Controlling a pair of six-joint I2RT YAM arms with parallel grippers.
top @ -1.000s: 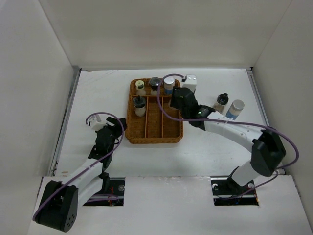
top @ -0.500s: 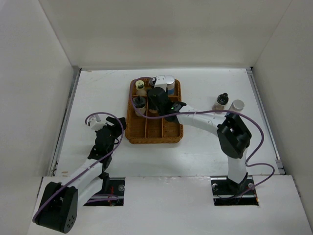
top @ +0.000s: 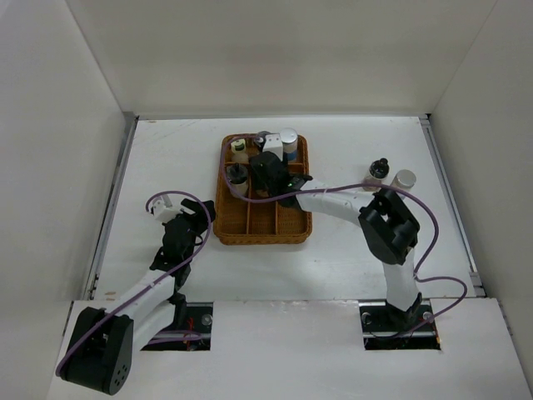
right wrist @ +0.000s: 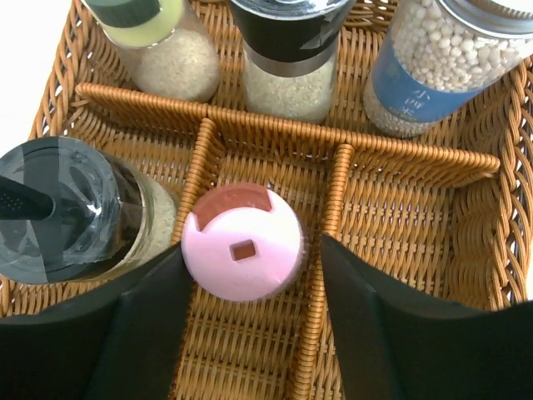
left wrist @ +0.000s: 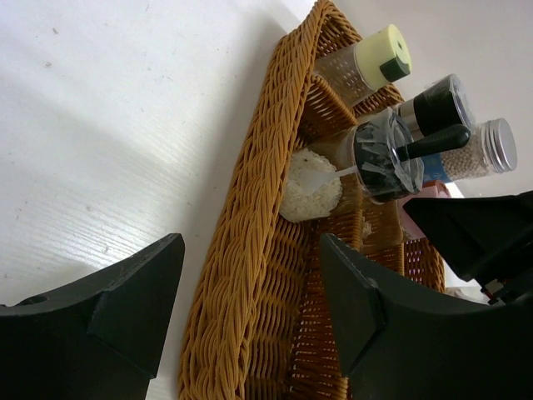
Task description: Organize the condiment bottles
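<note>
The pink-lidded jar (right wrist: 241, 252) stands upright in the middle lane of the wicker tray (top: 250, 232), at its far end, just before the cross divider; the right gripper (right wrist: 250, 243) is over it from above, with one finger close on each side of the lid; the left finger (right wrist: 146, 329) seems to touch the jar, beside the right one a thin strip of wicker shows, so I cannot tell if the grip is tight or loose; in the left lane, just across a low divider, stands a black-lidded jar (right wrist: 67, 218) with a dark spout on top; behind the cross divider is one open row with three bottles: a yellow-green-lidded shaker (right wrist: 162, 42) at the left, a black-topped grinder (right wrist: 287, 50) in the middle, and a blue-labelled jar (right wrist: 441, 62) of white beads at the right; two more bottles are outside the tray, on the table (top: 350, 250) well to the right, a dark-capped bottle (top: 379, 170) and just beside it a pale-lidded jar (top: 404, 179), both near the elbow of the right arm; the left gripper (top: 196, 218) is low at the left side of the tray, its fingers spread wide and holding nothing, with the wicker rim seen between them; a purple cable (top: 237, 142) loops over the back of the tray; the table is white, and plain white walls (top: 83, 125) close it on three sides.
</note>
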